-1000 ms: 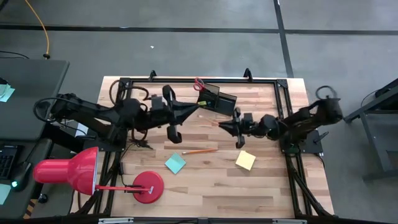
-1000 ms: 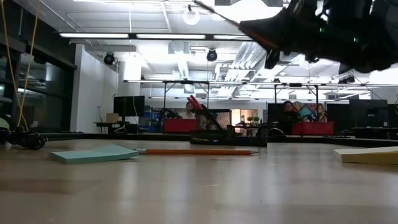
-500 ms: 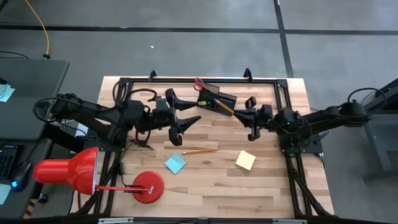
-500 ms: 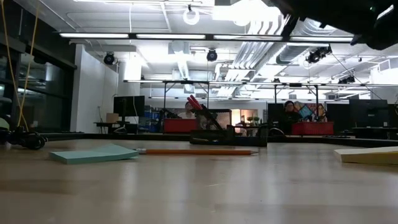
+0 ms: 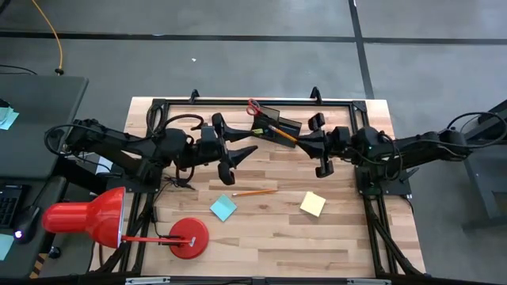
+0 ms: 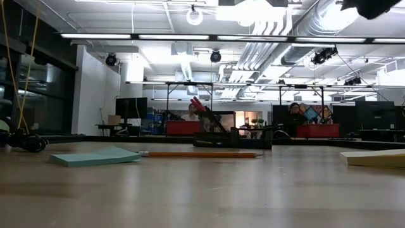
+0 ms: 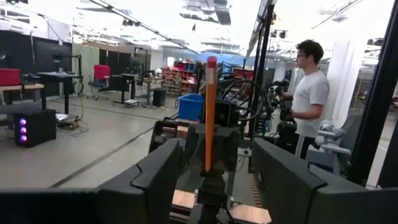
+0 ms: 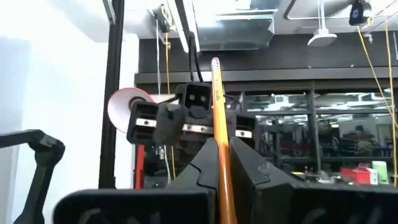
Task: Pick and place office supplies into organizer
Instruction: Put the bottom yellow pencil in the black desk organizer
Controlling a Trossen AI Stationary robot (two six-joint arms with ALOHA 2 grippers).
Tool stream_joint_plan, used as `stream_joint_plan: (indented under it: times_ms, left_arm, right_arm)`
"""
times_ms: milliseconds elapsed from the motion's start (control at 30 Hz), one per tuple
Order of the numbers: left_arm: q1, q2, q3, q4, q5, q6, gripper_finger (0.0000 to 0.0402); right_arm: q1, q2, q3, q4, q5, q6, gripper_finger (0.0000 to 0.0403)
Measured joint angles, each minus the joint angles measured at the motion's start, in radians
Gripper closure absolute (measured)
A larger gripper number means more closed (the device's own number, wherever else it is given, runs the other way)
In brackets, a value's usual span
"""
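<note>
Above wooden table, right end effector clamped on orange pencil, left end effector agape.

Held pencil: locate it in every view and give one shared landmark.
High view: pencil slants between organizer and right end effector.
Low view: not made out.
Left wrist view: upright at centre.
Right wrist view: upright at centre, clamped.
Landmark: the right end effector gripping it, in all but the low view.

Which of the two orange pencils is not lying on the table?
The pencil clamped between the right gripper's shut fingers, held up beside the organizer. The other pencil lies flat on the wood between the two sticky-note pads.
</note>
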Motion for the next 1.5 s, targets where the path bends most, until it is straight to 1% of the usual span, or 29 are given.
stream_joint_plan:
  times_ms: [100, 233, 367, 733, 800, 867, 967, 1067, 1100, 1133, 1267, 1333, 1400, 1500]
  left_arm:
    - [0.0, 0.0, 0.0, 0.02, -0.001, 0.001, 0.0215]
    - [0.0, 0.0, 0.0, 0.027, 0.0, 0.0, 0.0213]
    - [0.0, 0.0, 0.0, 0.034, 0.0, 0.0, 0.0211]
    - [0.0, 0.0, 0.0, 0.058, 0.0, -0.004, 0.0214]
    - [0.0, 0.0, 0.0, 0.074, 0.002, -0.004, 0.0227]
    - [0.0, 0.0, 0.0, 0.078, 0.008, -0.003, 0.025]
    - [0.0, 0.0, 0.0, 0.076, 0.011, -0.003, 0.03]
    - [0.0, 0.0, 0.0, 0.075, 0.023, 0.005, 0.0363]
    - [0.0, 0.0, 0.0, 0.074, 0.025, 0.01, 0.0379]
    - [0.0, 0.0, 0.0, 0.074, 0.03, 0.01, 0.0387]
    - [0.0, 0.0, 0.0, 0.095, 0.03, 0.013, 0.0381]
    - [0.001, 0.002, -0.001, 0.114, 0.041, 0.045, 0.0391]
    - [0.006, -0.001, -0.001, 0.114, 0.048, 0.07, 0.0392]
    - [0.019, -0.015, 0.003, 0.134, 0.076, 0.116, 0.0388]
  right_arm:
    - [0.0, 0.023, 0.034, -0.03, -0.018, -0.001, 0.0403]
    - [0.0, 0.084, 0.066, -0.033, -0.04, 0.0, 0.0403]
    - [0.007, 0.143, 0.104, 0.025, -0.045, 0.0, 0.0403]
    - [0.018, 0.279, 0.218, 0.026, -0.092, 0.021, 0.0403]
    - [0.018, 0.286, 0.232, 0.026, -0.099, 0.022, 0.0403]
    - [0.018, 0.29, 0.236, 0.027, -0.099, 0.022, 0.0403]
    - [0.018, 0.29, 0.236, 0.026, -0.09, 0.023, 0.0403]
    - [0.017, 0.29, 0.236, 0.025, -0.083, 0.025, 0.0403]
    - [0.017, 0.29, 0.236, 0.024, -0.078, 0.022, 0.0403]
    - [0.017, 0.29, 0.236, 0.025, -0.072, 0.022, 0.0403]
    - [0.01, 0.29, 0.236, 0.026, -0.078, 0.046, 0.0403]
    - [0.01, 0.29, 0.236, 0.028, -0.083, 0.072, 0.0398]
    - [0.011, 0.29, 0.237, 0.028, -0.083, 0.102, 0.0384]
    - [0.018, 0.29, 0.236, -0.004, -0.064, 0.132, 0.0352]
